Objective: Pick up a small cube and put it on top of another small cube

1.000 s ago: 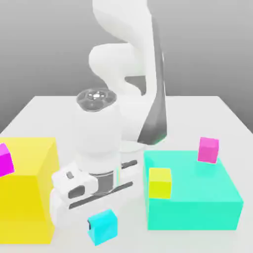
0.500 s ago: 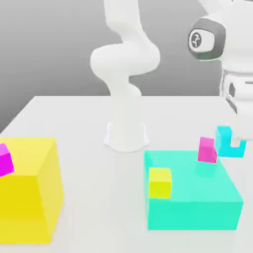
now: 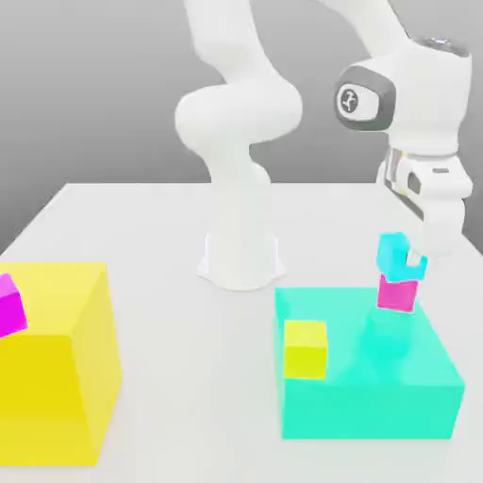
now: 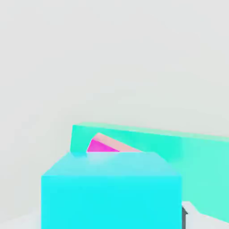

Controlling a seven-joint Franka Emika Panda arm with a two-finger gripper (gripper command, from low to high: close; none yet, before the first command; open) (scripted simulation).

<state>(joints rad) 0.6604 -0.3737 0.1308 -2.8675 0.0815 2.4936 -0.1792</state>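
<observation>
The small cyan cube (image 3: pixel 394 253) sits directly above the hot-pink magenta cube (image 3: pixel 396 294), which stands on the far right part of the big teal block (image 3: pixel 368 377). The two cubes look in contact, with the cyan one slightly tilted. My gripper (image 3: pixel 410 257) comes down from the white hand and is still around the cyan cube. In the hand view the cyan cube (image 4: pixel 112 192) is close up. A sliver of the magenta cube (image 4: pixel 105 145) and the teal block (image 4: pixel 197 156) show beyond it.
A small yellow cube (image 3: pixel 306 347) rests on the teal block's front left corner. A large yellow block (image 3: pixel 52 368) stands at the exterior view's left with a small fuchsia cube (image 3: pixel 9 304) on its edge. The arm's base (image 3: pixel 242 255) rises mid-table.
The gripper carried the cyan cube from the table's front up and across to the right. It now sits over the magenta cube, down and left from half a second ago.
</observation>
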